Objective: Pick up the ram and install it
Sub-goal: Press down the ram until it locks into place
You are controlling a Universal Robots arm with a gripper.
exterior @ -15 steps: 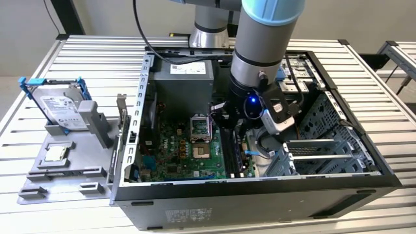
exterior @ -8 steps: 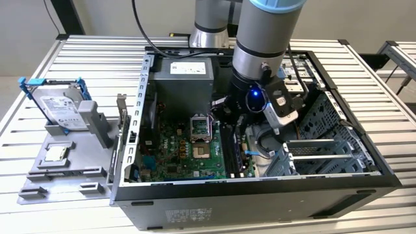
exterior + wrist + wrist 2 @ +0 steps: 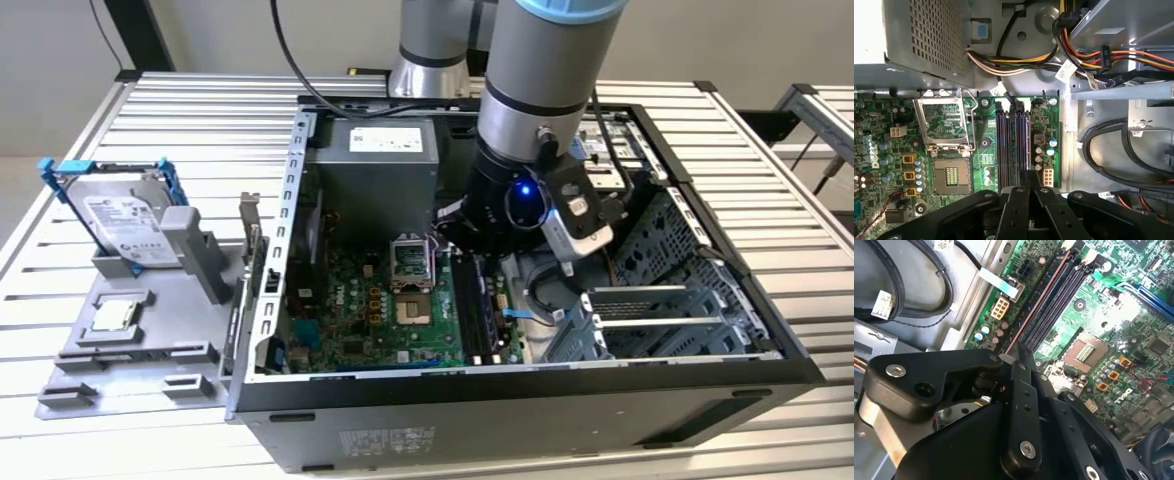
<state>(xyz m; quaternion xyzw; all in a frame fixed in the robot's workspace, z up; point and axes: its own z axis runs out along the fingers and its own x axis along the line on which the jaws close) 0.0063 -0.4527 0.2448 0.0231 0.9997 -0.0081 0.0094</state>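
My gripper (image 3: pixel 494 250) is down inside the open computer case (image 3: pixel 747 370), over the black memory slots (image 3: pixel 1006 145) of the green motherboard (image 3: pixel 387 300). In both wrist views its fingertips (image 3: pixel 1029 179) are pressed together at the near end of the slot closest to the board's edge. A thin brownish strip, the ram (image 3: pixel 1044 295) seen edge-on, runs from the fingertips along that slot (image 3: pixel 1027 145). The gripper (image 3: pixel 1021 349) looks shut on it. In the exterior view the wrist hides only the far part of the stick.
A grey tray (image 3: pixel 147 350) at the exterior view's left carries a silver hard drive in a blue frame (image 3: pixel 127 215) and a small square chip (image 3: pixel 114 313). The empty processor socket (image 3: pixel 949 175), the power supply (image 3: pixel 380 165), cable bundles (image 3: pixel 1114 155) and the drive cage (image 3: pixel 667 300) surround the slots.
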